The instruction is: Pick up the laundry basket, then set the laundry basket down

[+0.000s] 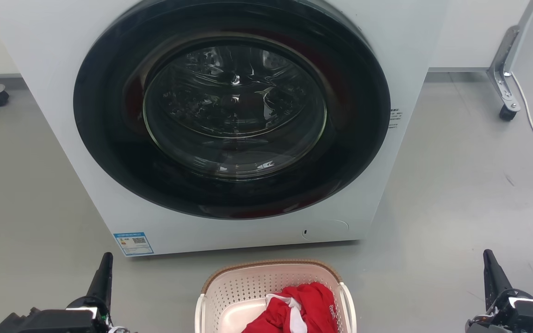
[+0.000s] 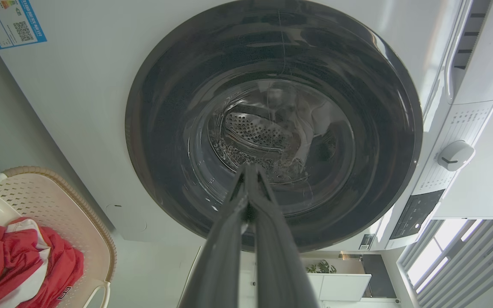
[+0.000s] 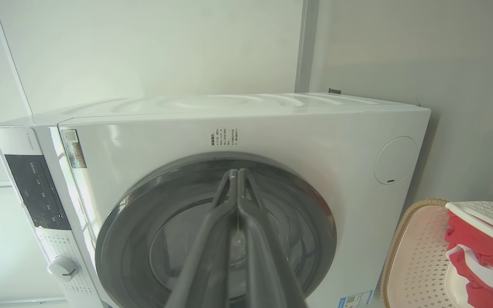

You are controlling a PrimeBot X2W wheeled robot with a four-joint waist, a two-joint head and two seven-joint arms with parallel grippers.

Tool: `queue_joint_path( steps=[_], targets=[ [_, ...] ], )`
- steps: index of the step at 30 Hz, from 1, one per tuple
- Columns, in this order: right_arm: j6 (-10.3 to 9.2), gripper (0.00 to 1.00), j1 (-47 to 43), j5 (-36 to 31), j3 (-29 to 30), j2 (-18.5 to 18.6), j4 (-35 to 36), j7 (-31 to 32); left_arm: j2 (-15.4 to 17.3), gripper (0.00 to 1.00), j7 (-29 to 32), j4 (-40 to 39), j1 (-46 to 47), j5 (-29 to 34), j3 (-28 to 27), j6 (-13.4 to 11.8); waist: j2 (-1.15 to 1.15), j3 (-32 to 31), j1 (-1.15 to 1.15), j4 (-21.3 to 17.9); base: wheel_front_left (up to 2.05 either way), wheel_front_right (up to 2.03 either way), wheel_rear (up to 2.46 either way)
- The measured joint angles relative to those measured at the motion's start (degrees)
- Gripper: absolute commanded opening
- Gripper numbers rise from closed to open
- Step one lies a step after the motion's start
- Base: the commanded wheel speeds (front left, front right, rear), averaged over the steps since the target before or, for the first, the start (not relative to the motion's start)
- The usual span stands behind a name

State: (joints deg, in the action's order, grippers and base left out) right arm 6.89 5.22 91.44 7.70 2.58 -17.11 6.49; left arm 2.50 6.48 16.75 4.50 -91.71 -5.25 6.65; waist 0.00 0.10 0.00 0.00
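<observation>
We are seeing the small cream-white perforated plastic laundry basket (image 1: 248, 289), with its brown woven-look rim, standing on the grey floor (image 1: 456, 208) just in front of the white front-loading washing machine (image 1: 49, 115). The machine's round dark glass door (image 1: 234, 111) is sitting shut. A red and white garment (image 1: 303, 310) is lying inside the basket. We are holding the left claw (image 2: 250, 167) and the right claw (image 3: 238, 172) pressed together and empty, one on each side of the basket and apart from it.
</observation>
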Motion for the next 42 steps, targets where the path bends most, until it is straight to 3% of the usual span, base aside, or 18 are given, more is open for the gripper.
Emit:
queue_joint_path(
  steps=[42],
  targets=[
    [0.01,0.00,0.01,0.07,-0.02,-0.02,0.00,0.00,-0.01,0.00,0.00,0.12,0.01,0.00,0.01,0.42,0.00,0.00,0.00,0.00,0.00,0.00,0.00]
  ],
)
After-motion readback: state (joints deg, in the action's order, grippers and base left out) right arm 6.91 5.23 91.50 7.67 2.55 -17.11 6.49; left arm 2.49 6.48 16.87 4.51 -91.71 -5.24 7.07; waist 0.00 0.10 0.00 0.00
